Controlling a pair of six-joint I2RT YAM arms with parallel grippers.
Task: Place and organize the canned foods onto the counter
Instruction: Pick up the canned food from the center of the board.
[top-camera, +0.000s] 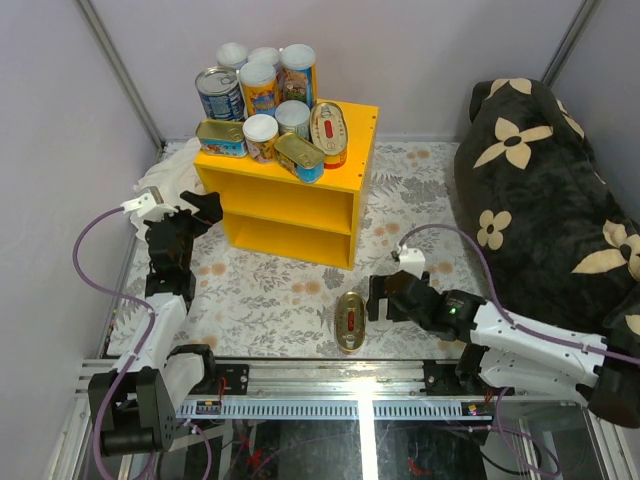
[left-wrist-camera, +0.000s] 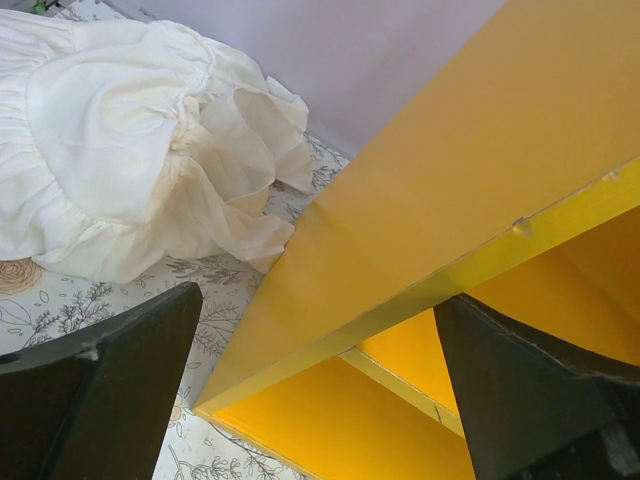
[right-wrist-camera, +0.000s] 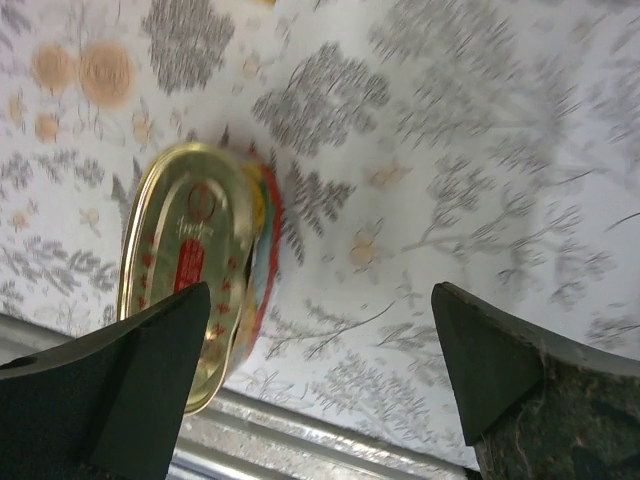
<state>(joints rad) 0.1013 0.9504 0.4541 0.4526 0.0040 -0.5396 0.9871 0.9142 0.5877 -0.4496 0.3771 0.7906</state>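
Yellow counter: canned foods are crowded on its top, some at the near edge. One oval gold tin is laid on the floral floor by the near metal rail, just left of the right tool, which is spread wide and empty. The left tool is likewise spread and empty at the counter's left edge.

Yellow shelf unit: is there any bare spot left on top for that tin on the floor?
On top of the shelf unit, a strip along the right edge beside the oval tin, reaching the front right corner. The left and back are crowded with cans. Both shelves below look bare.
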